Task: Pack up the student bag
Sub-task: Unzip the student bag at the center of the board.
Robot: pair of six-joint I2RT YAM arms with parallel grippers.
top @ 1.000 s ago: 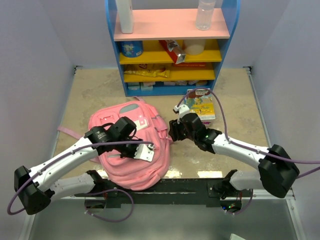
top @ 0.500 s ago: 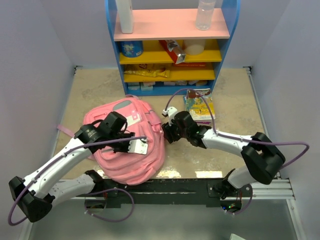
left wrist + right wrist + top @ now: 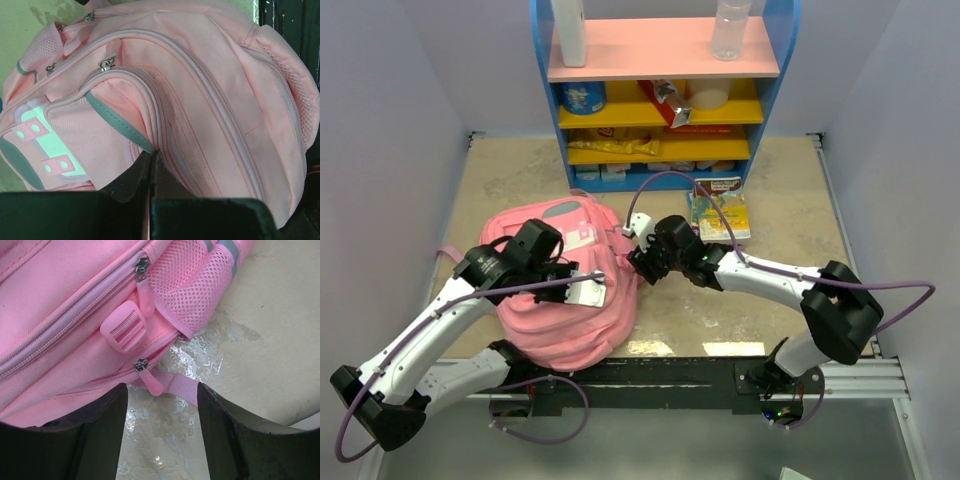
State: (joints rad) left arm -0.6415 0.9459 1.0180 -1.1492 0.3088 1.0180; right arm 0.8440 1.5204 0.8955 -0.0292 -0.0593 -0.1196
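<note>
The student bag (image 3: 552, 325) is a large soft pink backpack lying on the table at front left. My left gripper (image 3: 584, 291) rests on top of it. In the left wrist view the gripper (image 3: 151, 156) is shut, pinching a fold of the bag (image 3: 215, 100) beside a front pocket zip. My right gripper (image 3: 638, 262) is open at the bag's right edge. In the right wrist view the gripper (image 3: 162, 405) stands low over the table, its jaws either side of a pink zip pull (image 3: 150, 382) and a pink strap (image 3: 182, 390). The bag (image 3: 60, 315) fills the upper left of that view.
A blue shelf unit (image 3: 660, 95) with a pink top and yellow shelves stands at the back, holding a white bottle (image 3: 570, 30), a clear bottle (image 3: 730, 28) and packets. A colourful book (image 3: 720, 208) lies on the table right of the bag. Walls close both sides.
The bag has slid left and a little toward the back with my left gripper shut on it. My right gripper has followed it left along the bag's right edge.
</note>
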